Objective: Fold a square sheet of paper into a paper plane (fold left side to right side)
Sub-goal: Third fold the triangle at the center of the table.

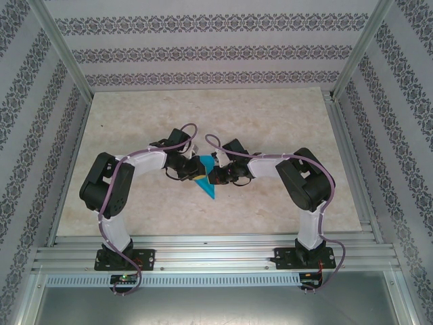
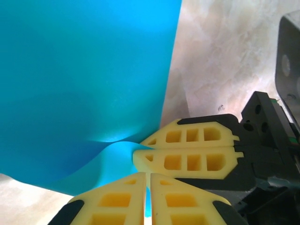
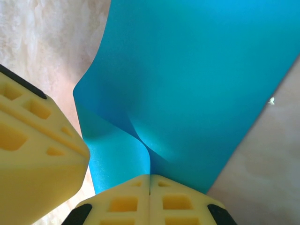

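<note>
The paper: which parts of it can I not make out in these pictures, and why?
- Top view: the paper is small; the left gripper and right gripper cover much of it, so creases cannot be read.
- Left wrist: the frame cuts off its top and left edges; the fingers hide the pinched part.
- Right wrist: the frame cuts off its top and right; the fingers hide the pinched part.

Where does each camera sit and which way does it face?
Top external: above and behind, looking down on the table; left arm and right arm show whole.
Left wrist: on the left arm, looking along the left gripper at the blue paper.
Right wrist: on the right arm, looking along the right gripper at that paper.
Shared: both wrist views show the right gripper pinching the paper.
</note>
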You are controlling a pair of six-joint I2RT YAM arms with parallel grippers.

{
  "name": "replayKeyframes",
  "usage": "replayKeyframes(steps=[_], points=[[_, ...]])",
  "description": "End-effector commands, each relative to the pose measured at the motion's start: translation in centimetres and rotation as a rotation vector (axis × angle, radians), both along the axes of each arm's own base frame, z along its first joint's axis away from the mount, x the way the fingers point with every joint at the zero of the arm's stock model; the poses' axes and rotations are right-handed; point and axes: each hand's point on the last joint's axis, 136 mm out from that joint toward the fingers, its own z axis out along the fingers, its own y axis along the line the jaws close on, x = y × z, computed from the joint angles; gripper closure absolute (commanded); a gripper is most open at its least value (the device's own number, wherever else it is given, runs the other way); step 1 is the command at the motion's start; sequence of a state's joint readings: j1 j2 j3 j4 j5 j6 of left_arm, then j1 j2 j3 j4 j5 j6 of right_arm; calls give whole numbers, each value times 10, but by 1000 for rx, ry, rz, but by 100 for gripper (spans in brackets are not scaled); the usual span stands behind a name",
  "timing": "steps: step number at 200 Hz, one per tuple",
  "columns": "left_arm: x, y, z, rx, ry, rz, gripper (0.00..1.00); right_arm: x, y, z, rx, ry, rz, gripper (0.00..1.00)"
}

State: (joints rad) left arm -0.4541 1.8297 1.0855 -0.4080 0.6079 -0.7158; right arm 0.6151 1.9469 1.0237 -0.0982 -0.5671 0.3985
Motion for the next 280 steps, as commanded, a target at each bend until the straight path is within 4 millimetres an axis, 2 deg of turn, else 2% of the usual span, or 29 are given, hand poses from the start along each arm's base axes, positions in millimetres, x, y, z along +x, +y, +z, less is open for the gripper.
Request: replayKeyframes(steps=[1,51,121,142,168,186,204,216,255,280], points=[[-2,4,-15,45,2,9,87,-25,-25,-44,-160,97,-3,100],[-14,17,-37,118,39,0,88,-25,-25,-44,-166,94,0,100],[-20,25,-49,163,54,-8,88,-22,-25,-40,-171,82,2,99],[-24,29,-56,181,65,-12,88,-13,-21,-22,-144,42,-19,92],[-29,35,-64,209,76,-15,88,6,-18,23,-94,-49,-65,78],[-32,36,-69,217,83,-16,88,13,-26,47,-91,-92,-103,71],[-32,35,-71,214,87,-16,88,7,-30,56,-94,-87,-111,70],[-32,35,-71,214,85,-16,89,-4,-27,55,-83,-55,-102,72],[-30,35,-69,215,80,-14,88,-36,11,52,7,26,-54,80],[-29,35,-69,219,77,-15,89,-46,19,37,-14,67,-45,80]])
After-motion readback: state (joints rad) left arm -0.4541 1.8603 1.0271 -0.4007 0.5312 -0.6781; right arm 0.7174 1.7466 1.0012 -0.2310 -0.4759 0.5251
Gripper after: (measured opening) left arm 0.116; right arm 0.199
